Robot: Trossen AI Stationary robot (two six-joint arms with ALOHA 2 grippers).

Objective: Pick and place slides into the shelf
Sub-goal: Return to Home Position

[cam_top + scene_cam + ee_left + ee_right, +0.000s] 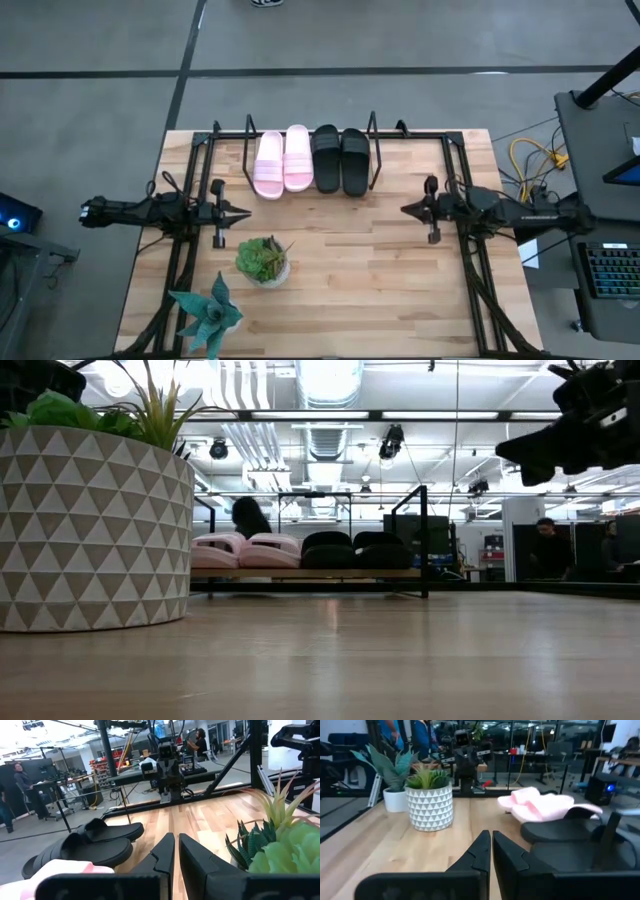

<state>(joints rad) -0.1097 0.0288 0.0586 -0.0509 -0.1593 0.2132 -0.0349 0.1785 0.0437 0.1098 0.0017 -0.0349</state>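
The left jaws are drawn together to a narrow slit with nothing between them. The right jaws are the same, empty and all but touching. The left arm (150, 211) reaches in from the left edge of the worktop (380, 290), about midway along it, with its jaws pointing toward the middle. The right arm (500, 210) mirrors it from the right edge. The two sets of tips are well apart from each other and from the footwear.

The shelf (246, 150) stands at the middle of the far edge. All four slides lie on it side by side in one row. The two pink slides (270, 168) are toward its left end and the two black slides (326, 160) toward its right end, and the low view shows them resting on its single level.

A succulent (262, 255) in a white triangle-patterned pot (90, 530) sits toward the near edge, left of centre. A teal spiky plant (210, 312) stands by the near-left corner.
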